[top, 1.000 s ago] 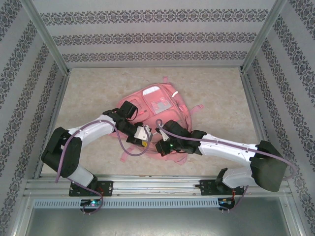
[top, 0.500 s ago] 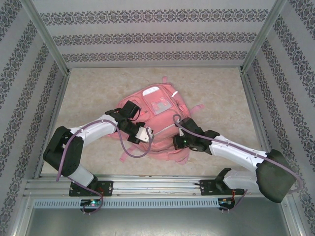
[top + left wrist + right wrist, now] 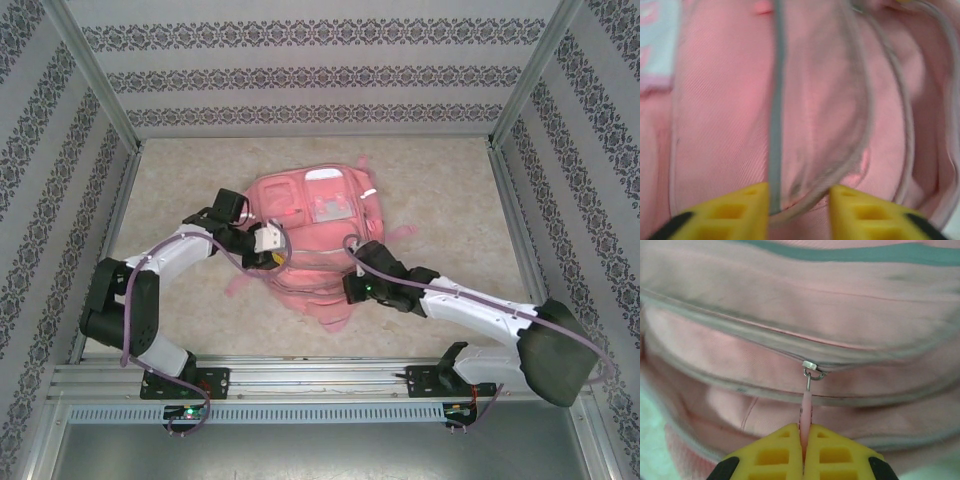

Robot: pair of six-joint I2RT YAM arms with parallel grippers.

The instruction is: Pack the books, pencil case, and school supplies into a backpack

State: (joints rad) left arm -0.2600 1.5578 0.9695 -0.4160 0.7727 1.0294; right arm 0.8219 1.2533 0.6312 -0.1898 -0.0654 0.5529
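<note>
Patterned walls are framing the beige table [image 3: 450, 180] where the pink backpack [image 3: 315, 235] is lying flat at centre. I am holding the right gripper [image 3: 803, 432] clamped on the pink zipper pull [image 3: 805, 412]. Its slider [image 3: 811, 366] is sitting straight ahead, the zip line running crosswise to the claw. The left gripper [image 3: 799, 192] is hovering over the bag's left side, unclenched, a grey strip [image 3: 776, 100] passing between its jaws.

beige marbled table [image 3: 450, 190] between striped patterned walls [image 3: 300, 75].
</note>
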